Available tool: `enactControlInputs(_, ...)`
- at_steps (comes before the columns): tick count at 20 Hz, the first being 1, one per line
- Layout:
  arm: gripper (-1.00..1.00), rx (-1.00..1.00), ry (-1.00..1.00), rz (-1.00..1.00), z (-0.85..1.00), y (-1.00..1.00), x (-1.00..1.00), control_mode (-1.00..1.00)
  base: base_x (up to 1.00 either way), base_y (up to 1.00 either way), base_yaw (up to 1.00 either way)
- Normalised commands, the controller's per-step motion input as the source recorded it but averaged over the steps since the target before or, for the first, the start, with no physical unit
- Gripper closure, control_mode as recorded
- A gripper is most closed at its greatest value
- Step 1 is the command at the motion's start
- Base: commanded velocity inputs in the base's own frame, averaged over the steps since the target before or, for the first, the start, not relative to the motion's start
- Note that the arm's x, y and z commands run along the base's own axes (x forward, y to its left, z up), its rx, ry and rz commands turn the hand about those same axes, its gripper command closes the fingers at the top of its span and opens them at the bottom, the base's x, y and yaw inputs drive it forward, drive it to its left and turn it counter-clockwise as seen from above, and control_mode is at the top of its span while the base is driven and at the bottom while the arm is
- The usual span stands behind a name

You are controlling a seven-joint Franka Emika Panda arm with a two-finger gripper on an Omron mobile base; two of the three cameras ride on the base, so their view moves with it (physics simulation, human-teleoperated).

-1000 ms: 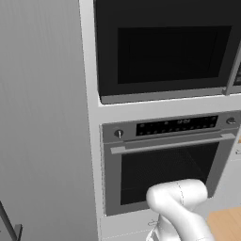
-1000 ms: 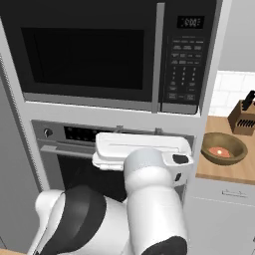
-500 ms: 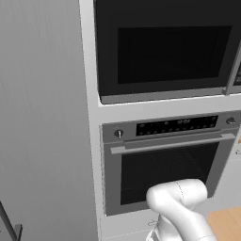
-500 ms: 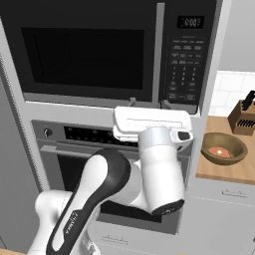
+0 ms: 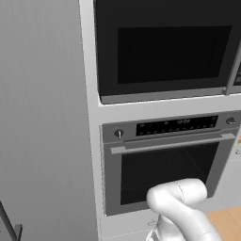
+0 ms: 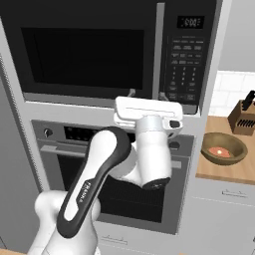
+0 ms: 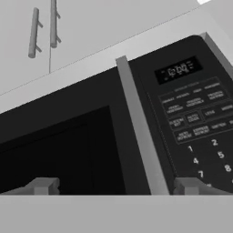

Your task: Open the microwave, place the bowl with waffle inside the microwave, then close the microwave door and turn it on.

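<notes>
The microwave (image 6: 84, 50) (image 5: 164, 47) is built in above the oven, its black door shut. Its long grey vertical handle (image 6: 159, 50) (image 7: 141, 132) runs beside the keypad (image 6: 187, 60) (image 7: 195, 132). My gripper (image 6: 147, 94) (image 7: 117, 186) is open and empty, raised to the microwave's lower edge just below the handle's foot, with a fingertip (image 7: 43, 185) on either side of the handle line. The wooden bowl (image 6: 224, 148) holding the waffle sits on the counter to the right, apart from the arm.
The silver-framed oven (image 6: 60, 149) (image 5: 164, 160) with its horizontal handle sits under the microwave, behind my arm. A knife block (image 6: 244, 117) stands on the wooden counter (image 6: 234, 172) behind the bowl. White cabinet doors with bar handles (image 7: 34, 32) hang above the microwave.
The hand has risen from in front of the oven's top edge to the microwave's lower edge, under the door handle. The jaws stay wide open.
</notes>
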Motion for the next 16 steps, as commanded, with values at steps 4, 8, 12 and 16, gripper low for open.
enactControlInputs(4, -1.00, 0.00, 0.00, 0.00, 0.00, 0.00, 0.25, -1.00, 0.00, 0.00, 0.00)
enactControlInputs(8, -1.00, 0.00, 0.05, 0.00, 0.00, -0.03, 0.51, -1.00, 0.00, 0.00, 0.00)
enactControlInputs(12, -1.00, 0.01, 0.07, 0.00, 0.00, -0.25, 0.53, -1.00, 0.00, 0.00, 0.00)
enactControlInputs(16, -1.00, 0.01, 0.05, 0.00, 0.00, -0.31, 0.49, -1.00, 0.00, 0.00, 0.00)
